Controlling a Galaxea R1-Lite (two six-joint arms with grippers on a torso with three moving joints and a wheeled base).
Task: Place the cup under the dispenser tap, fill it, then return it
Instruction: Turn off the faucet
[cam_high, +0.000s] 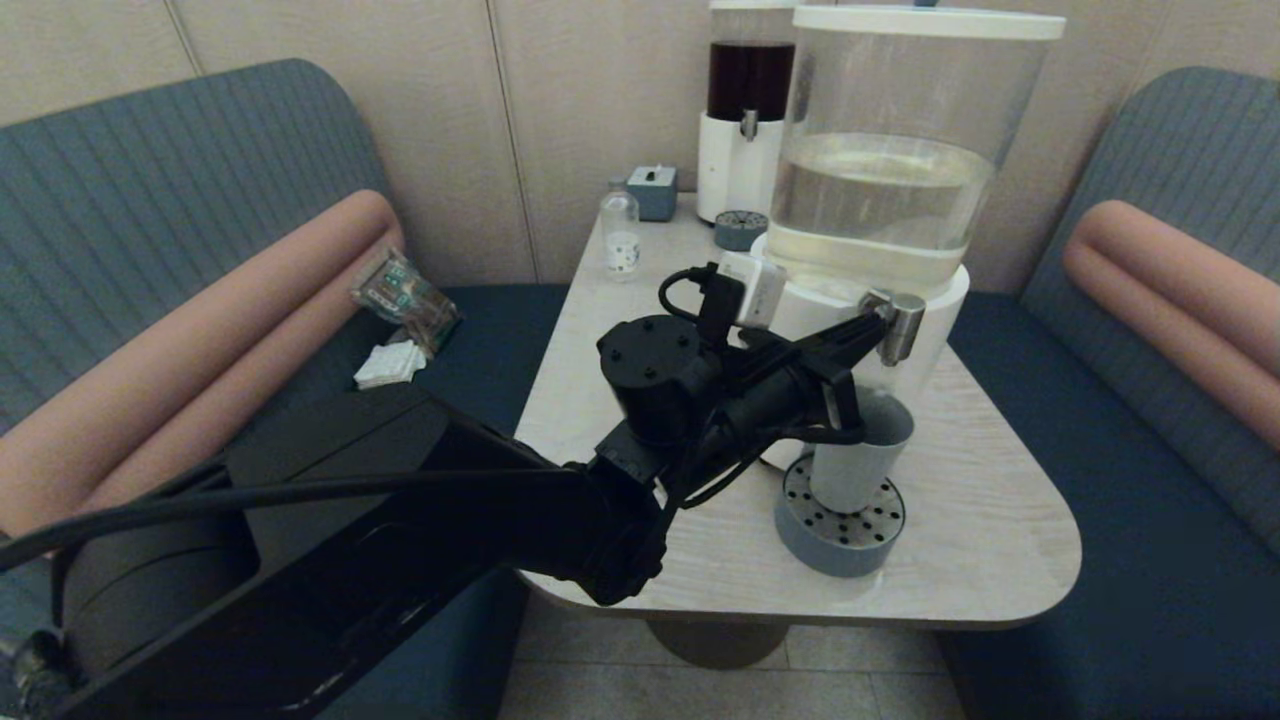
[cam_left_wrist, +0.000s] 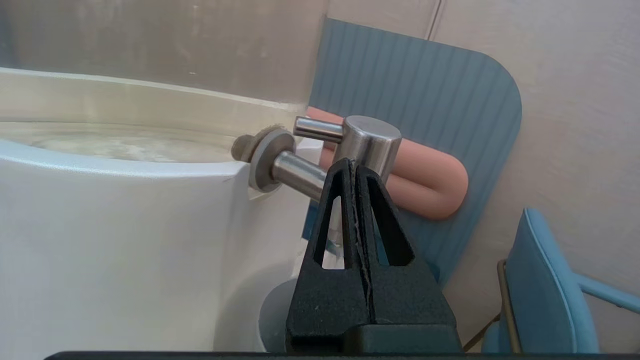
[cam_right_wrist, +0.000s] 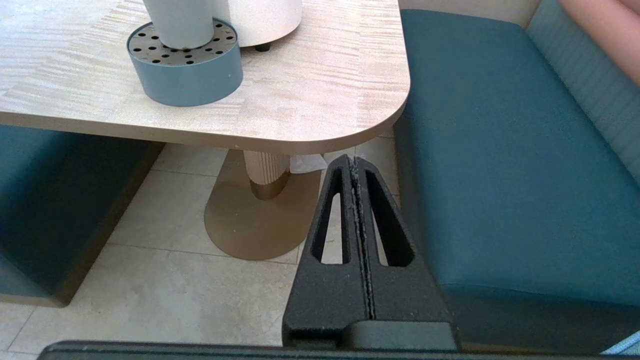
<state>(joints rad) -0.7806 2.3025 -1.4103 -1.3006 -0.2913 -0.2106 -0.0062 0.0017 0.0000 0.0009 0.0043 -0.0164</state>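
Note:
The grey-blue cup (cam_high: 860, 460) stands upright on a perforated grey drip tray (cam_high: 835, 530), right below the dispenser tap (cam_high: 903, 325). That tap is a short steel spout on the white base of the large clear dispenser (cam_high: 880, 180), which holds pale liquid. My left gripper (cam_high: 872, 325) is shut with nothing in it, and its tip rests against the near side of the tap (cam_left_wrist: 370, 142), above the cup. In the left wrist view the left gripper (cam_left_wrist: 354, 162) hides the spout's lower part. My right gripper (cam_right_wrist: 355, 159) is shut and hangs low beside the table's near right corner, away from the cup (cam_right_wrist: 180, 22).
A smaller dark-liquid dispenser (cam_high: 745, 110) stands at the back with its own small tray (cam_high: 740, 228). A clear bottle (cam_high: 620, 235) and a small blue box (cam_high: 652, 190) sit at the back left. Blue benches flank the table (cam_right_wrist: 325, 100). Packets (cam_high: 405, 295) lie on the left bench.

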